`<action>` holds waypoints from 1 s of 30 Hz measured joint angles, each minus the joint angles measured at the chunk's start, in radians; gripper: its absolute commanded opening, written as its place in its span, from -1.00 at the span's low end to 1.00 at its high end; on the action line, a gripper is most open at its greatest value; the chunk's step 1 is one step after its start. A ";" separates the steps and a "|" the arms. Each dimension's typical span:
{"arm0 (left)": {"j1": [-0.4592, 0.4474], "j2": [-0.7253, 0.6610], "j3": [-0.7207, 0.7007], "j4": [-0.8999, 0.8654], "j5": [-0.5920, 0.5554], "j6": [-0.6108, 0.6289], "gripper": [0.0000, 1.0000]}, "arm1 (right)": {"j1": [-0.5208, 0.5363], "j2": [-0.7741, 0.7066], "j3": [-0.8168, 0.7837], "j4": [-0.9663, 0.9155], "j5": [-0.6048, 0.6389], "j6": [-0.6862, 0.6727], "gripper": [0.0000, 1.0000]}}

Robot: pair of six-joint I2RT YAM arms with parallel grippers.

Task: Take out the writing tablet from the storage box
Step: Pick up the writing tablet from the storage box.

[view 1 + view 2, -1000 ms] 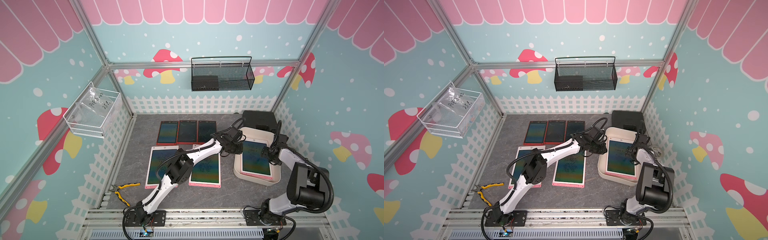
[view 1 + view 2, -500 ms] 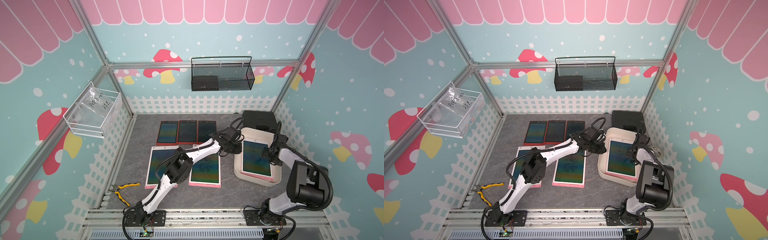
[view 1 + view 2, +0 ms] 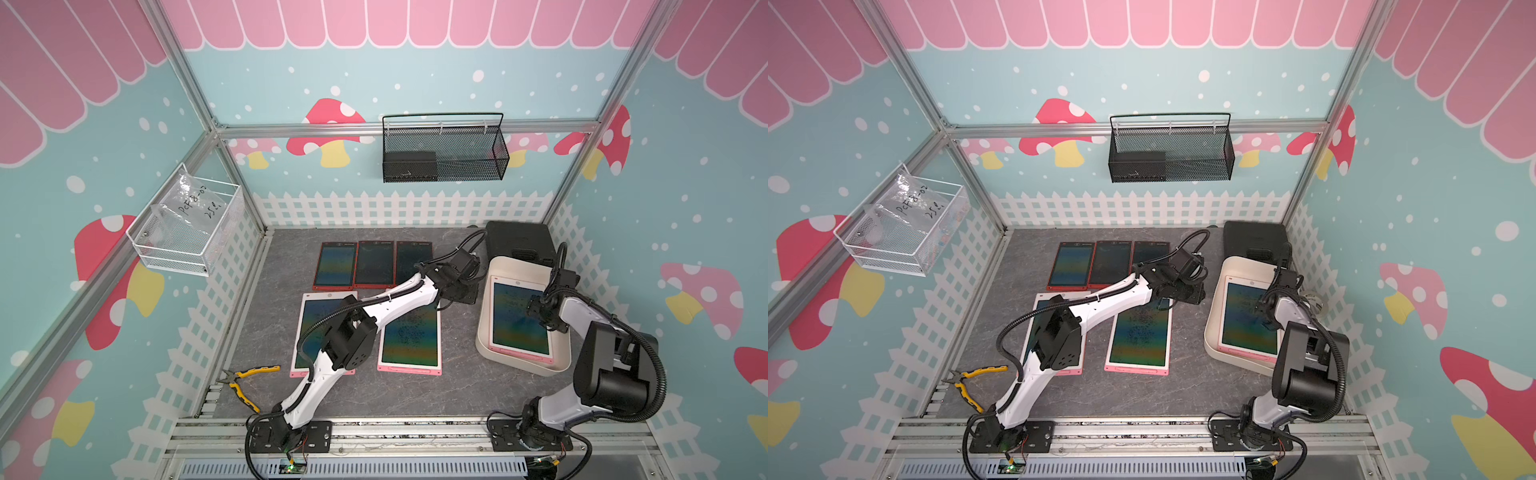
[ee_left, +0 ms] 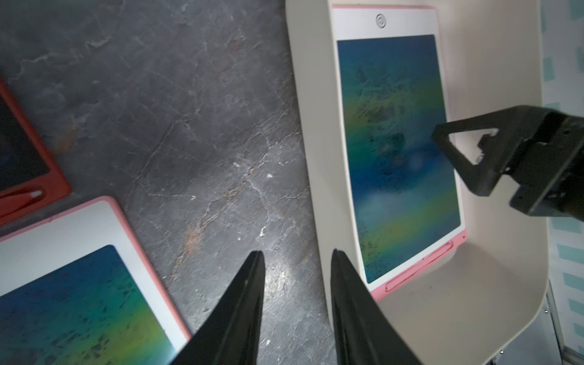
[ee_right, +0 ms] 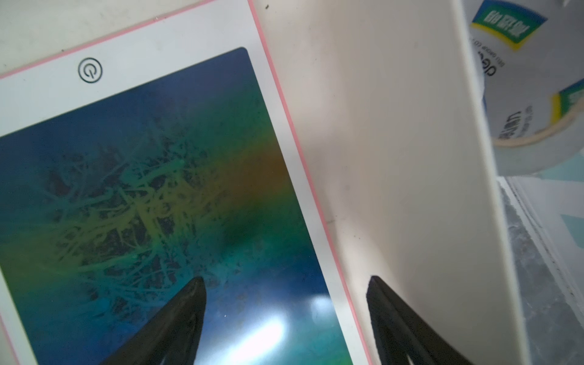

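The storage box [image 3: 483, 320] [image 3: 1213, 322] is a cream-white tub at the table's right side. A white writing tablet [image 3: 517, 318] [image 3: 1241, 322] [image 4: 395, 142] [image 5: 142, 189] with a pink rim and a blue-green screen lies flat in it. My right gripper [image 3: 538, 311] [image 5: 286, 278] is open inside the box. One of its fingers hangs over the screen and the other over the box floor beside the tablet's edge. My left gripper [image 3: 467, 291] [image 4: 297, 252] is open just outside the box's left wall, with only grey table between its fingers.
Three red tablets [image 3: 374, 266] and two pink-rimmed ones [image 3: 411, 336] lie on the table left of the box. A black case [image 3: 519, 245] stands behind it and a tape roll [image 5: 537, 94] beyond its wall. Yellow pliers [image 3: 245, 380] lie front left. Wire baskets [image 3: 444, 149] hang on the walls.
My left gripper's jaws have spread apart beside the box wall. The right arm has stayed where it was, but the tablet and the box have shifted a little to the right.
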 measured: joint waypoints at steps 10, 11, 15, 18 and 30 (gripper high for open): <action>-0.009 0.044 0.035 -0.026 0.024 -0.004 -0.23 | 0.000 -0.042 -0.010 0.003 -0.002 0.000 0.64; -0.011 0.045 0.037 -0.027 0.025 -0.004 -0.23 | 0.000 -0.052 -0.012 0.003 -0.002 0.000 0.64; -0.023 0.056 0.063 -0.026 0.035 -0.005 -0.23 | 0.000 -0.083 -0.013 0.008 -0.003 0.001 0.64; -0.034 0.060 0.077 -0.026 0.035 -0.009 -0.23 | 0.000 -0.085 -0.014 0.008 -0.008 0.001 0.64; -0.061 0.169 0.243 -0.077 0.034 -0.011 -0.23 | 0.000 -0.113 -0.033 0.011 -0.030 0.001 0.64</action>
